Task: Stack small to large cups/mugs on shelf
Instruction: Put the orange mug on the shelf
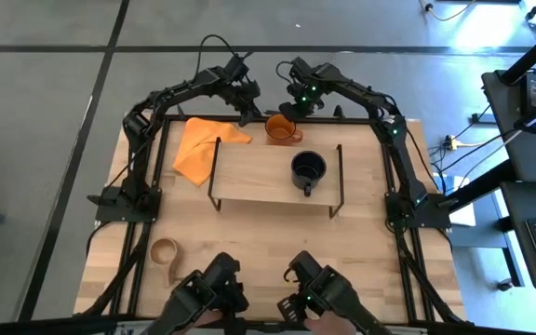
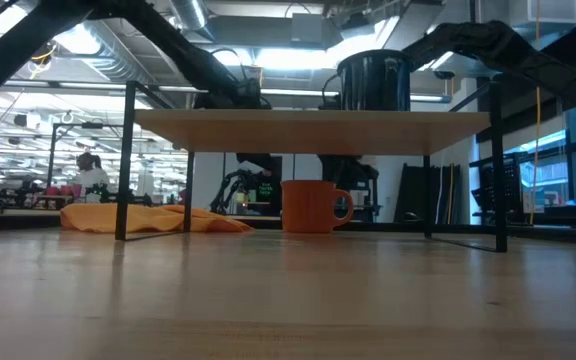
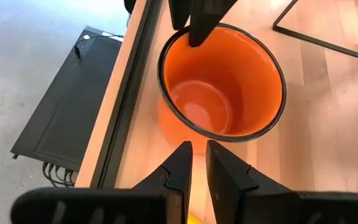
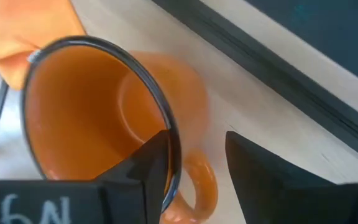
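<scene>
The orange mug [image 1: 282,128] stands upright on its base on the table, behind the shelf [image 1: 268,172] near the far edge. My right gripper [image 4: 197,162] is open over the mug's rim, beside the handle [image 4: 201,186]. My left gripper [image 3: 197,152] is shut and points at the mug's outer wall from the left. The dark mug [image 1: 307,169] stands on the shelf board. The wooden cup [image 1: 164,251] sits on the table near the near left corner. My right gripper comes from above with one finger [image 4: 148,158] inside the orange mug, at the rim [image 4: 169,134] next to the handle. The other finger stands outside, with bare table showing between it and the wall. My left gripper's tips [image 3: 185,152] are right by the mug's rim; I cannot tell whether they touch it.
The orange cloth [image 1: 201,147] lies on the table by the shelf's left legs. The shelf's thin black legs [image 2: 123,160] stand well to the left and right of the orange mug. The table's far edge runs just behind the mug. Free board lies left of the dark mug.
</scene>
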`<state>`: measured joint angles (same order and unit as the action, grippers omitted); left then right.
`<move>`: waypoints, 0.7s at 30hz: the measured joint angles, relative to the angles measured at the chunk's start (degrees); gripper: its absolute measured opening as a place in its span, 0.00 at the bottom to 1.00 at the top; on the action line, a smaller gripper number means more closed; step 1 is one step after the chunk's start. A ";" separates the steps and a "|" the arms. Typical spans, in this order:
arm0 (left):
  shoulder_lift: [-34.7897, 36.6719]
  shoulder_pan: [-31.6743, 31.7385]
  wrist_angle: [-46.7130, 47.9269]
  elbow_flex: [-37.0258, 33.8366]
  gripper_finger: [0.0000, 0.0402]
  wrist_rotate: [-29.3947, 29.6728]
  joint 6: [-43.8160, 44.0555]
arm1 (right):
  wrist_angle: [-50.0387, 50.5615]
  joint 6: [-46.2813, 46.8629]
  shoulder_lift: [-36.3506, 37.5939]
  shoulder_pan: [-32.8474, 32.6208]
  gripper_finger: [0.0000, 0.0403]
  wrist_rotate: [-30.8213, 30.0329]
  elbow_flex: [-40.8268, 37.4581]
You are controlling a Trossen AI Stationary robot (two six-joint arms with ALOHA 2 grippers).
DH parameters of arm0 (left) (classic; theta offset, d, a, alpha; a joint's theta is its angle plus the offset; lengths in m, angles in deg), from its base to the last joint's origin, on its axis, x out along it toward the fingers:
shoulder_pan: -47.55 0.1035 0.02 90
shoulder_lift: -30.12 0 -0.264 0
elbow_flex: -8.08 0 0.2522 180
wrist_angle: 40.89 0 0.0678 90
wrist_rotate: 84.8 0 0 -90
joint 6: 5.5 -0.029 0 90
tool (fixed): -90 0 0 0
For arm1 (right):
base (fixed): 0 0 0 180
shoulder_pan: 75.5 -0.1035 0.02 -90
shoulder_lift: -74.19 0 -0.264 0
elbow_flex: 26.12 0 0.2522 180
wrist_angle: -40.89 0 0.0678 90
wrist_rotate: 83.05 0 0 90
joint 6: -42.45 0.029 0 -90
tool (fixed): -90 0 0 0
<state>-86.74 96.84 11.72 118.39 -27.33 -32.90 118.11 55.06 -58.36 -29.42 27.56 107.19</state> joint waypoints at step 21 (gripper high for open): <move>-4.72 -0.23 -0.98 -0.07 0.11 -1.54 3.13 | 0.35 -0.96 -0.56 0.07 0.22 0.51 0.00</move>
<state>-91.46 96.61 10.74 118.33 -28.86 -29.77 118.46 54.09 -58.93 -29.35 28.08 107.19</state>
